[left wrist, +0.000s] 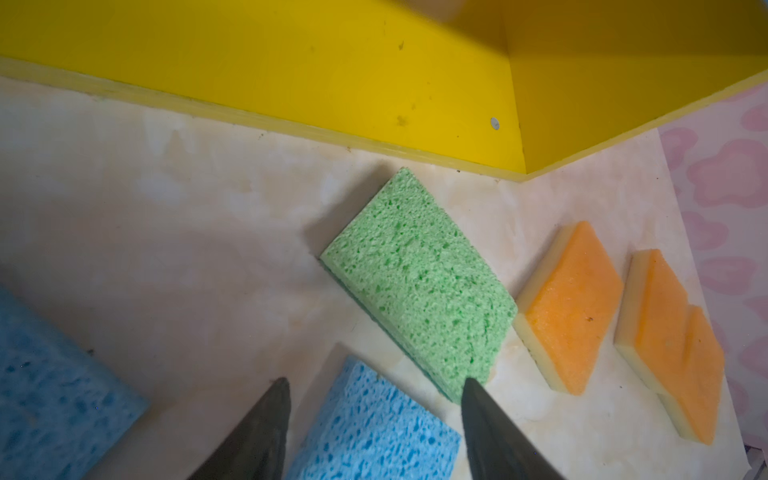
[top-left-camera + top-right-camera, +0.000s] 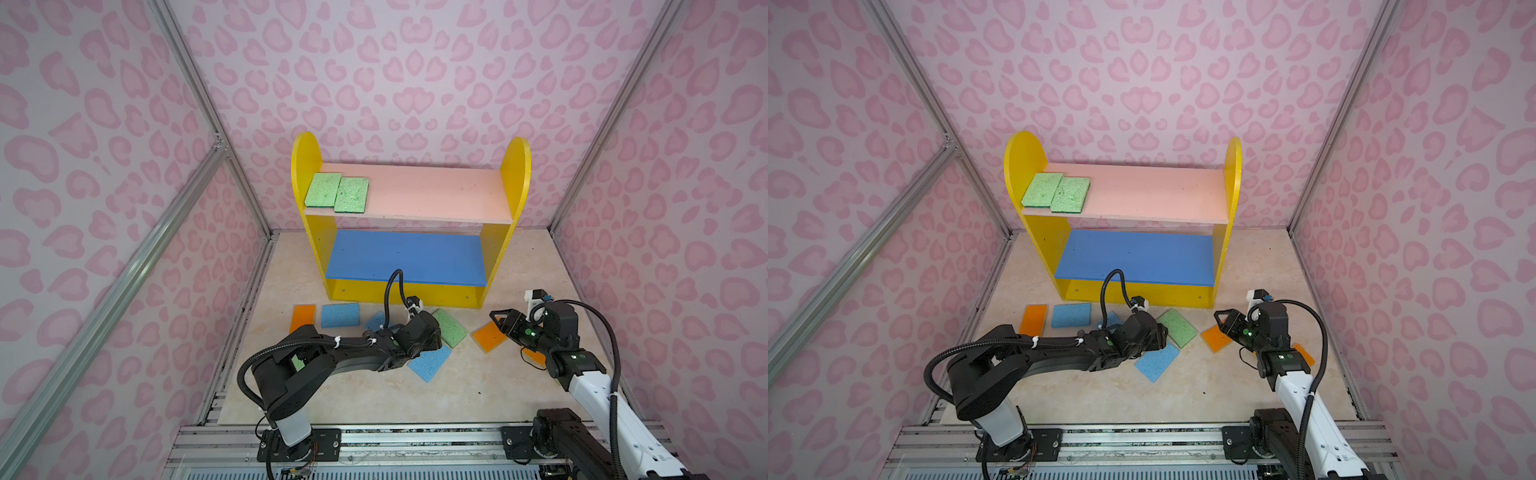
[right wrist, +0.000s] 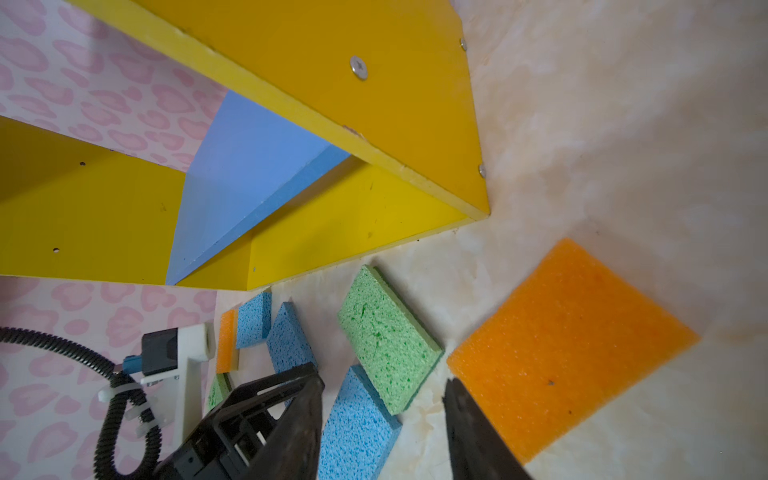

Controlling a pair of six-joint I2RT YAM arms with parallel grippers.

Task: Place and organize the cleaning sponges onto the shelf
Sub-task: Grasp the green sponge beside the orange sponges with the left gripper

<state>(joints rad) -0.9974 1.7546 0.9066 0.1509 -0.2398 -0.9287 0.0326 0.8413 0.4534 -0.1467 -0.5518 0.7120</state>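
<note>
Progress: 2 green sponges lie side by side at one end of the shelf's pink top board; the blue board is bare and the other green, blue and orange sponges lie scattered on the tabletop in front, so most of the job is left. Left gripper hangs low, jaws part open, nothing clamped: a blue sponge lies below the gap and 1 fingertip is at the corner of a loose green sponge. Right gripper is likewise part open and empty, just beside an orange sponge.

four green sponges; three blue sponges; four orange sponges; one shelf
</note>
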